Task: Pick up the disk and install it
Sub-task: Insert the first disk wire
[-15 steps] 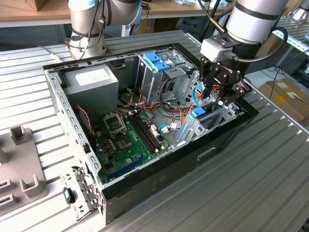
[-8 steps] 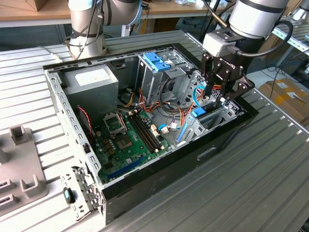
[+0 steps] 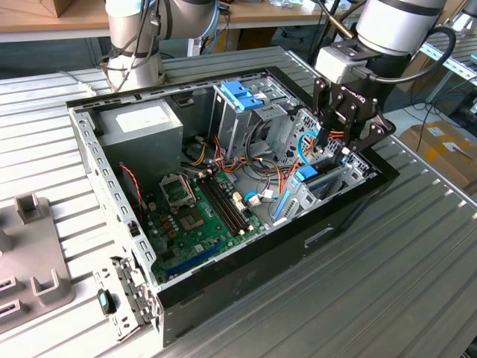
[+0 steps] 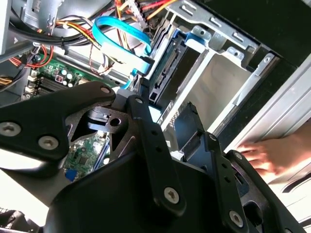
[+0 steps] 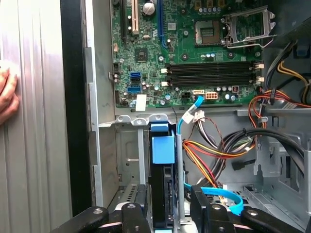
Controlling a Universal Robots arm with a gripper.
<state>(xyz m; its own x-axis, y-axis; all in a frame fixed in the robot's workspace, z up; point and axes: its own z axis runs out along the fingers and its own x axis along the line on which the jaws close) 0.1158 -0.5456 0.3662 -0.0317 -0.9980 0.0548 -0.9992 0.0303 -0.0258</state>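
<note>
The disk [image 5: 162,187] stands on edge in the drive bay at the corner of the open computer case [image 3: 97,160], its blue rail end facing the motherboard. The exterior view shows its blue rail [image 3: 306,175] low in the bay. My gripper [image 5: 167,216] hangs right over it and is open. One finger [image 5: 136,218] is beside the disk. The other finger [image 5: 204,213] stands beyond a thin metal bay wall. In the second wrist view the fingers [image 4: 146,126] reach toward the disk [image 4: 167,80] in its slot. My gripper [image 3: 332,153] sits at the case's corner on the exterior view's right.
A motherboard [image 5: 194,53], a grey power supply [image 3: 141,123] and a tall metal cage with a blue latch [image 3: 242,93] fill the case. Blue data cables [image 4: 119,34] and orange-yellow wires [image 5: 204,153] run close to the bay. A person's hand [image 4: 267,155] rests just outside the case wall.
</note>
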